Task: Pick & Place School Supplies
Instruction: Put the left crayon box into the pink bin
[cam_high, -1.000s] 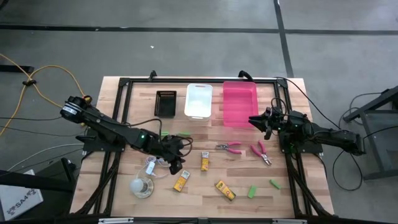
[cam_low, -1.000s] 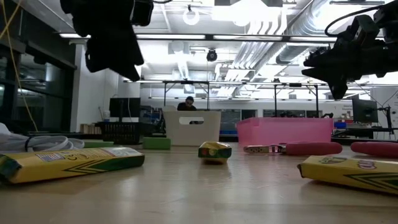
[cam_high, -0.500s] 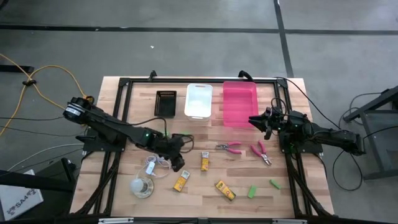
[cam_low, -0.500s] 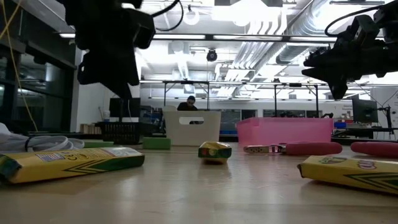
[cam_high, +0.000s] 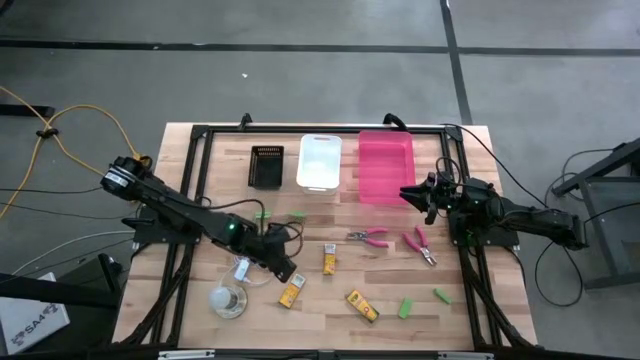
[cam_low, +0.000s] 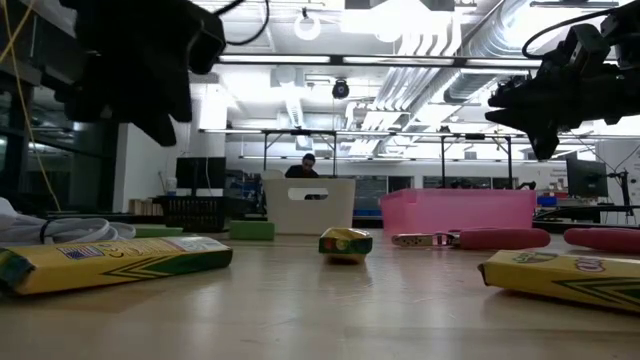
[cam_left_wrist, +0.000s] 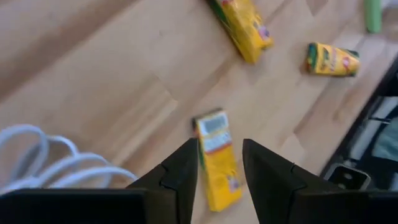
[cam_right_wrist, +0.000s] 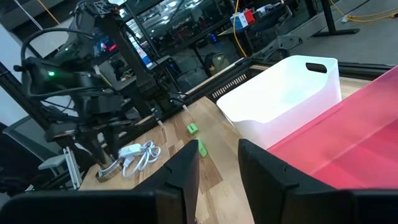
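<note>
Over the desk, seen from above, the left gripper hangs at about seven o'clock from the middle, just above a yellow packet, presumably lined up to take it. A second packet and a third packet lie nearby, two pink-handled tools toward three o'clock, green pieces at five. The white bin and pink bin wait at twelve, likely the drop spots. The right gripper idles beside the pink bin.

From desk level, the near packet lies flat in front; the left arm is only a dark mass above, so its aim can't be read here. A person sits far behind.

The left wrist view settles it: the jaws stand spread, with the packet lying between the fingertips, not yet touched; the white cord lies alongside.

The right wrist view shows that arm's jaws also apart, holding nothing, facing the white bin.
</note>
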